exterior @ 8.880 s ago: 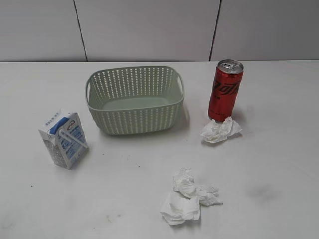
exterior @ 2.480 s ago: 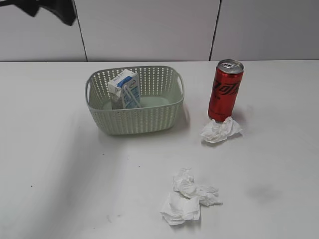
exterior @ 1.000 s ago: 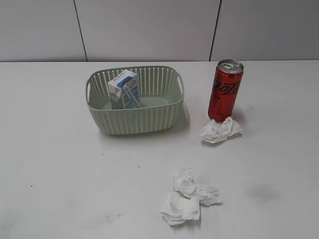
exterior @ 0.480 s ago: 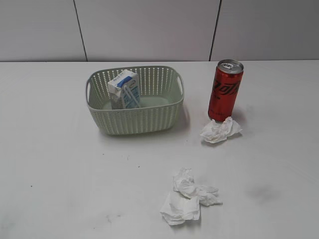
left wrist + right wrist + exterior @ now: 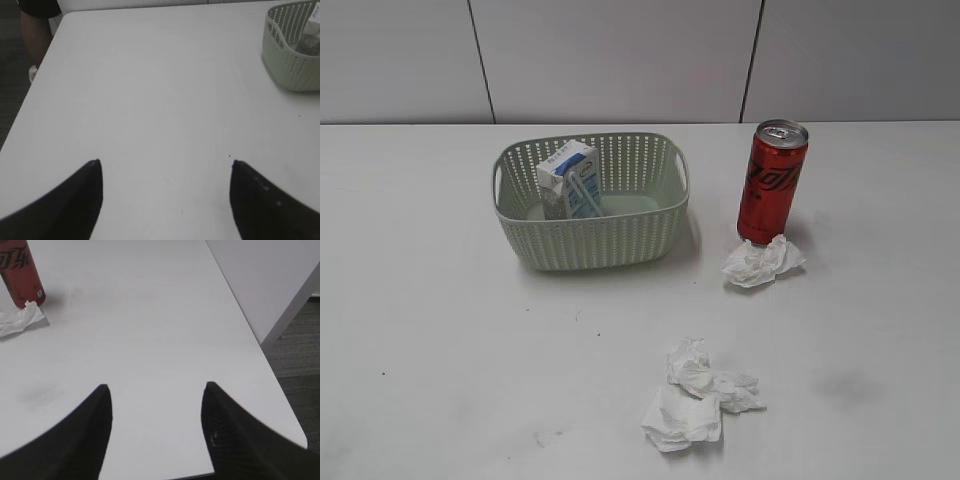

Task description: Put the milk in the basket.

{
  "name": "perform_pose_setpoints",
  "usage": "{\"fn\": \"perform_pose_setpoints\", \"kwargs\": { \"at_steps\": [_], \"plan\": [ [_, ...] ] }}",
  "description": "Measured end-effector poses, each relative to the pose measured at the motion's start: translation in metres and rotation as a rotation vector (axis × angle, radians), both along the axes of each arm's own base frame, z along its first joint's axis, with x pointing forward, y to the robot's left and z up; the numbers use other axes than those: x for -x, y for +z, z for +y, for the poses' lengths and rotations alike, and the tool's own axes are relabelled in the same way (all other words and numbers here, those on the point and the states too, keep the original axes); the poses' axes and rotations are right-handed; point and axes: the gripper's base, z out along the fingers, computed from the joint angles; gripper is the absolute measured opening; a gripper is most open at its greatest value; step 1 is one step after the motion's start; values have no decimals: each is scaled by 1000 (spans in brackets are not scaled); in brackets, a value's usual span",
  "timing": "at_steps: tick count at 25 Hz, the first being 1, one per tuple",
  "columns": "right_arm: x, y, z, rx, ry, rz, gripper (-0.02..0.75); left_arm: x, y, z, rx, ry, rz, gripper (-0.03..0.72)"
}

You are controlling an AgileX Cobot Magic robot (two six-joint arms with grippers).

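Note:
The milk (image 5: 569, 181), a small white and blue carton with a straw on its side, stands upright inside the pale green basket (image 5: 600, 240), toward its left end. In the left wrist view the basket (image 5: 290, 65) sits at the top right, with a bit of the milk (image 5: 314, 20) showing over its rim. My left gripper (image 5: 165, 162) is open and empty over bare table, far from the basket. My right gripper (image 5: 156, 386) is open and empty near the table's right front corner. Neither gripper shows in the exterior view.
A tall red soda can (image 5: 772, 182) stands right of the basket with a crumpled tissue (image 5: 762, 262) at its base; both show in the right wrist view, the can (image 5: 21, 274) at top left. Another crumpled tissue (image 5: 698, 397) lies front centre. The table edge (image 5: 250, 330) drops off at the right.
The milk went from the table's left side into the basket. The dark arm seen at the top left 2.5 s ago has left the exterior view. Nothing on the table has moved in the last second.

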Motion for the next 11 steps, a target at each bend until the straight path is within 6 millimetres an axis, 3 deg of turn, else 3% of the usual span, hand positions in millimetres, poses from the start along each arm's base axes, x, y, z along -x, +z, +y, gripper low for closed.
{"fn": "perform_pose_setpoints", "kwargs": {
  "at_steps": [11],
  "plan": [
    [0, 0, 0, 0, 0, 0, 449, 13, 0, 0, 2, 10, -84, 587]
  ]
}}
